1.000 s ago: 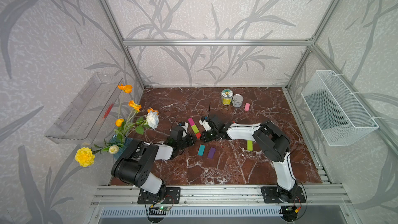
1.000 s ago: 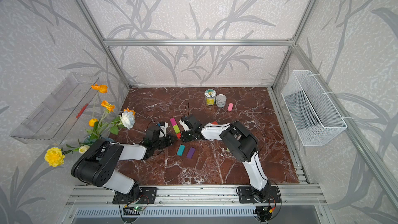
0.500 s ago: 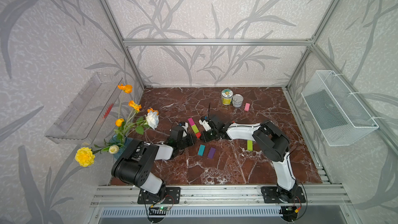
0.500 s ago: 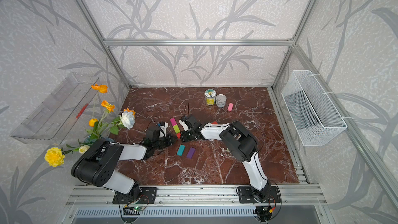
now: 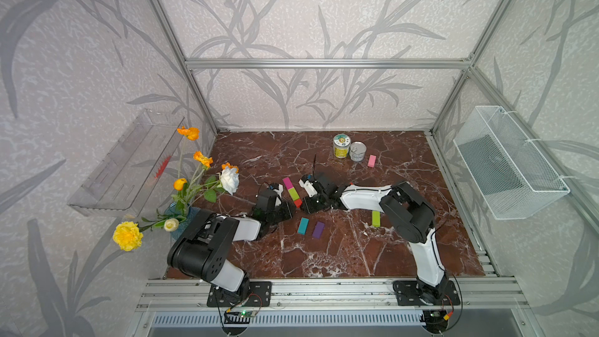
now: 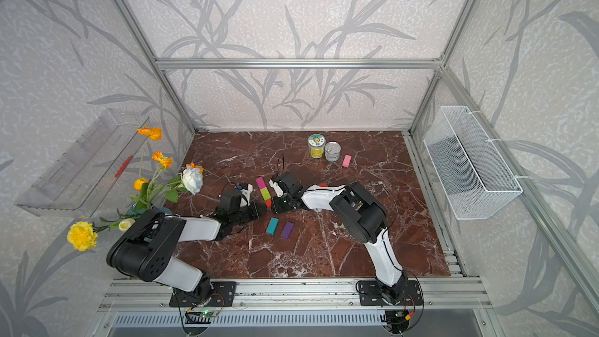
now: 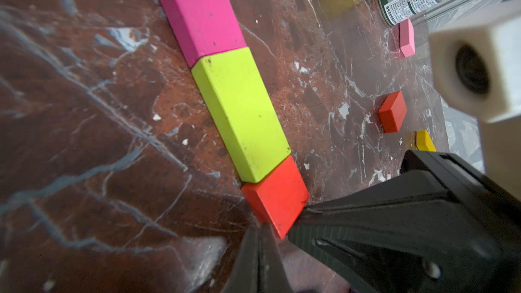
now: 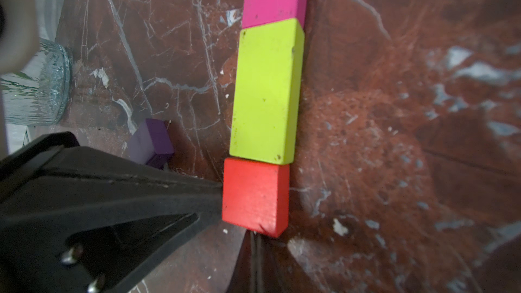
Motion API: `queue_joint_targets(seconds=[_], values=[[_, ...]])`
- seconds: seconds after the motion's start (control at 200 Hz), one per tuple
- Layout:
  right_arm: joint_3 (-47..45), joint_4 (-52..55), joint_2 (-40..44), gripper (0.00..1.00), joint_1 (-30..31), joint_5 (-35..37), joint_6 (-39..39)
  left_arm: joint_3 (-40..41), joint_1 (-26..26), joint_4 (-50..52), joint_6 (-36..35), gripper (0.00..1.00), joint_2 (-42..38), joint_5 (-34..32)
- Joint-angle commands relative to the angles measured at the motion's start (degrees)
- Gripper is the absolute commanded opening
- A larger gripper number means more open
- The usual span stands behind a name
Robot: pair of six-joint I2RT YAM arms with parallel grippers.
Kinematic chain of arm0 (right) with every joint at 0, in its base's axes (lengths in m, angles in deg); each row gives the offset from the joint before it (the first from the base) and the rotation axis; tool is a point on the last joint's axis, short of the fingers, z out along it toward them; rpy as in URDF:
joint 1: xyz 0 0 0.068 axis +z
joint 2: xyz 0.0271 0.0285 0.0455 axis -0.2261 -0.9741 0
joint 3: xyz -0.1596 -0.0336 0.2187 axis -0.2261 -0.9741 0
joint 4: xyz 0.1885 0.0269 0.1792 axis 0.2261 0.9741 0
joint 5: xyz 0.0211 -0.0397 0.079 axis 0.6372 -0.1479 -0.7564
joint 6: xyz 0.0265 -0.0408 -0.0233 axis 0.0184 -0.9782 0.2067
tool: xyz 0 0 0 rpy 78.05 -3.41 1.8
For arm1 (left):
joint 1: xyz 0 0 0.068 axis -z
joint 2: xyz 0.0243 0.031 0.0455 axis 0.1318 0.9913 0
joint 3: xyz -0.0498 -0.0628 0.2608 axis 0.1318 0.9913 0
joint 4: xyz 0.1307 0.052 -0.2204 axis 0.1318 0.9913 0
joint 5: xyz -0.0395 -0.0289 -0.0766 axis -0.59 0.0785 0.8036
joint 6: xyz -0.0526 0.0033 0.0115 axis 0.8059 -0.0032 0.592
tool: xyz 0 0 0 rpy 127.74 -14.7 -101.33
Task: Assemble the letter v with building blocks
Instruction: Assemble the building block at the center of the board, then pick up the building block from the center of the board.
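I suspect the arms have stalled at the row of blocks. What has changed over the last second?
Nothing visibly changed. The left gripper and right gripper stay shut with their tips at the red block, which ends the row of the magenta block and lime block. The teal block and purple block lie where they were.

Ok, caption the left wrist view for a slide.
Left gripper and right gripper, both shut, meet at red block ending the magenta block, lime block row.
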Motion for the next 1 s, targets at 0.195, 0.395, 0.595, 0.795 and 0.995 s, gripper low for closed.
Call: queue_joint_targets(seconds=[0.195,0.395,0.595,0.795,0.995], values=[[-5.22,0.98,7.01,0.01,-0.13,1.25,-5.49,2.46,0.17,7.7,-1.05,0.0,-7.35,-4.88],[-9.27,4.58,13.44,0.08,0.12,3.82,-11.02,2.47,0.17,12.57,-3.62,0.07,-12.36,-6.0],[-9.51,13.41,18.49,0.32,2.4,7.8,-21.14,1.84,0.22,15.37,-4.74,0.21,-15.68,-6.0],[-6.46,26.03,19.84,0.52,4.14,12.3,-26.69,0.23,0.17,15.95,-5.34,0.25,-14.88,-4.82],[-4.74,33.32,20.42,0.63,5.01,13.53,-27.05,-0.81,0.17,15.48,-5.19,0.25,-13.21,-4.21]])
